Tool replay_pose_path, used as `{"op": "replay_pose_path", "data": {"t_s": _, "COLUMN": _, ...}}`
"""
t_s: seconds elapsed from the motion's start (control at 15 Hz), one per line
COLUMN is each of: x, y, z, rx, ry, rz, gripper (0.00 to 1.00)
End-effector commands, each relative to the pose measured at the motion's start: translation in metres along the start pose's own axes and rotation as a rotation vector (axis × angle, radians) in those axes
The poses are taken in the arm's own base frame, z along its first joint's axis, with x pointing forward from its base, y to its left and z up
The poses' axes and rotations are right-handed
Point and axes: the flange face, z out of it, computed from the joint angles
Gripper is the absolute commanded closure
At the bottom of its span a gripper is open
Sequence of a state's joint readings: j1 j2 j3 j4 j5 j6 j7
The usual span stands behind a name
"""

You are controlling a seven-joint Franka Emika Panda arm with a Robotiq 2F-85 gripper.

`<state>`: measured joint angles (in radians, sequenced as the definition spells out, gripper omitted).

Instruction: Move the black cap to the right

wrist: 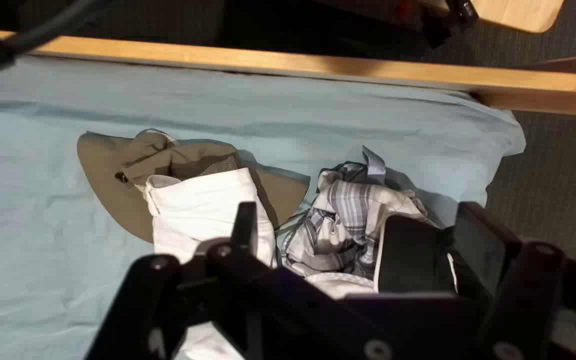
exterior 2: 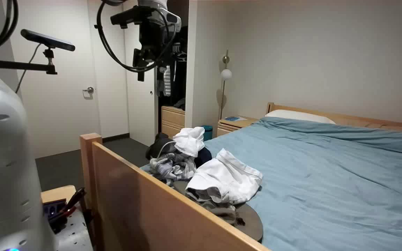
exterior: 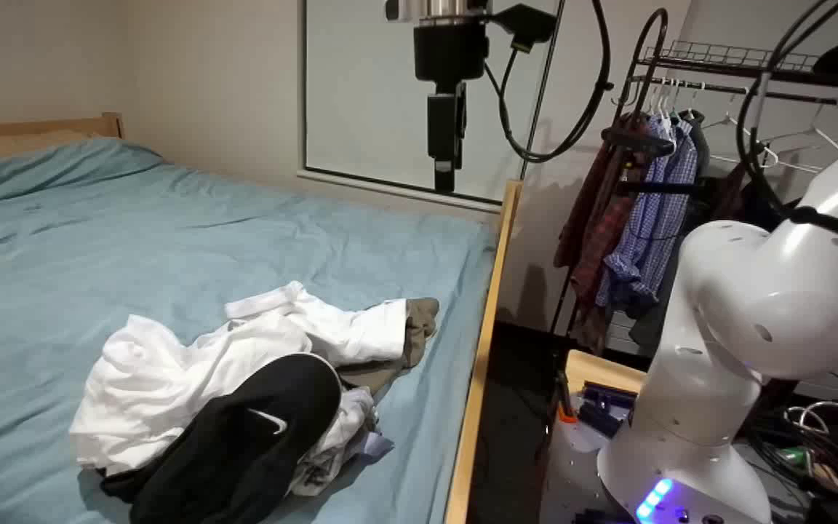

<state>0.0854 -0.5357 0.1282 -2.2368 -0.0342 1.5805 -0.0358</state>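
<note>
The black cap [exterior: 226, 447] with a white swoosh lies at the front of a heap of clothes on the bed. It shows dark at the heap's far end in an exterior view [exterior 2: 157, 146]. In the wrist view part of the cap is seen just left of the right finger, and the rest is hidden behind the gripper. My gripper [wrist: 363, 225] is open and empty, its fingers wide apart. It hangs high above the bed, apart from the clothes, in both exterior views [exterior: 448, 171] [exterior 2: 140, 71].
White garments [exterior: 193, 364], a plaid cloth [wrist: 353, 210] and a brown brimmed hat [wrist: 113, 180] lie against or near the cap. The wooden footboard [exterior 2: 173, 205] edges the blue bed [exterior: 172, 240]. A clothes rack [exterior: 644, 80] stands behind the arm.
</note>
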Motion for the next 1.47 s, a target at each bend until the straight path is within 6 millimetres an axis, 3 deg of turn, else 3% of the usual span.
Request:
{"op": "replay_pose_path", "data": {"t_s": 0.0, "x": 0.0, "y": 0.0, "z": -0.001, "rx": 0.0, "ry": -0.001, "rz": 0.0, "gripper": 0.0}}
{"op": "replay_pose_path", "data": {"t_s": 0.27, "x": 0.021, "y": -0.012, "z": 0.004, "rx": 0.034, "ry": 0.042, "rz": -0.033, "gripper": 0.0}}
{"op": "replay_pose_path", "data": {"t_s": 0.87, "x": 0.085, "y": -0.07, "z": 0.032, "rx": 0.085, "ry": 0.085, "rz": -0.179, "gripper": 0.0}}
{"op": "replay_pose_path", "data": {"t_s": 0.93, "x": 0.071, "y": -0.064, "z": 0.029, "rx": 0.058, "ry": 0.094, "rz": -0.141, "gripper": 0.0}}
{"op": "replay_pose_path", "data": {"t_s": 1.4, "x": 0.08, "y": -0.066, "z": 0.034, "rx": 0.071, "ry": 0.084, "rz": -0.128, "gripper": 0.0}}
